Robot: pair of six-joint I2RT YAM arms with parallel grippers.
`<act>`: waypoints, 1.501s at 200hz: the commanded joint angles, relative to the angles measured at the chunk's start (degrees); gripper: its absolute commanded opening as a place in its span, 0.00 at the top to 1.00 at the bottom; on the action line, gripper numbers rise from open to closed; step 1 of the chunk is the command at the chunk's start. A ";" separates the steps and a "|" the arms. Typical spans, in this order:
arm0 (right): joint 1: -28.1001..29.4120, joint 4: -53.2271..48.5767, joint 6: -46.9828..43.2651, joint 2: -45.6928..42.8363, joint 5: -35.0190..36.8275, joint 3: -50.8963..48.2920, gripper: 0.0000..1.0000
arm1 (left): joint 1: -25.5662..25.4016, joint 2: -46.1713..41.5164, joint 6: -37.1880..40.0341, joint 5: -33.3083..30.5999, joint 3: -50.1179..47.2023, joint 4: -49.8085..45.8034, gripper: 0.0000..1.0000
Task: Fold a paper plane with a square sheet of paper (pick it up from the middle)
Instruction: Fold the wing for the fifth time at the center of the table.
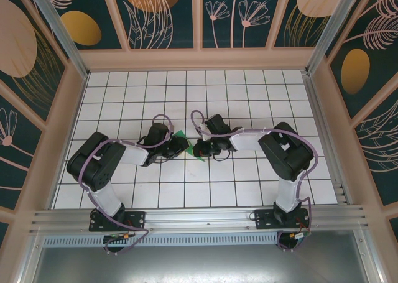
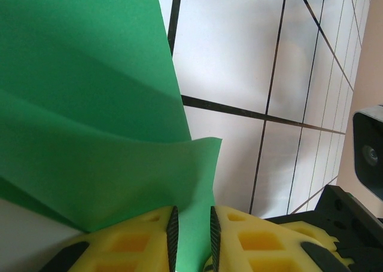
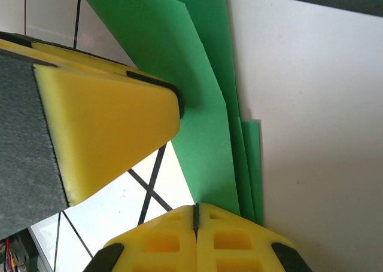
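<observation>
Two tools meet at the centre of the worktop, roughly level between its left and right edges, with the square sheet of paper between them.

Top view: the left tool reaches in from the left edge's side and the right tool from the right. Green shows just beyond the left tool toward the far edge, and a small corner shows below the right tool toward the near edge. Green also shows between the two tools; the rest is hidden under the wrists.

Left wrist view: the paper is already creased, with several layers overlapping and lifted off the tiles. One flap drops straight into the left tool. Its black pads stand a narrow slit apart, green fills the slit, but the tool does not yet pinch that flap.

Right wrist view: the right tool has its fingers pressed together, leaving only a dark seam. The stacked edges of the paper run down to the fingertips, just right of the seam. Cannot tell whether any layer is caught there. One of the left tool's fingers lies against the sheet from the upper left.
</observation>
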 commanded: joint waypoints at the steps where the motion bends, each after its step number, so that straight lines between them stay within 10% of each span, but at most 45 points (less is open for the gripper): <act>1: 0.11 -4.06 -1.67 1.53 0.90 0.47 0.99 | -0.35 4.76 2.79 -9.46 -1.15 -8.67 0.75; 300: -0.92 -5.24 -5.53 -3.61 -1.65 0.31 1.00 | -0.39 7.44 7.97 -14.25 3.30 -18.47 0.83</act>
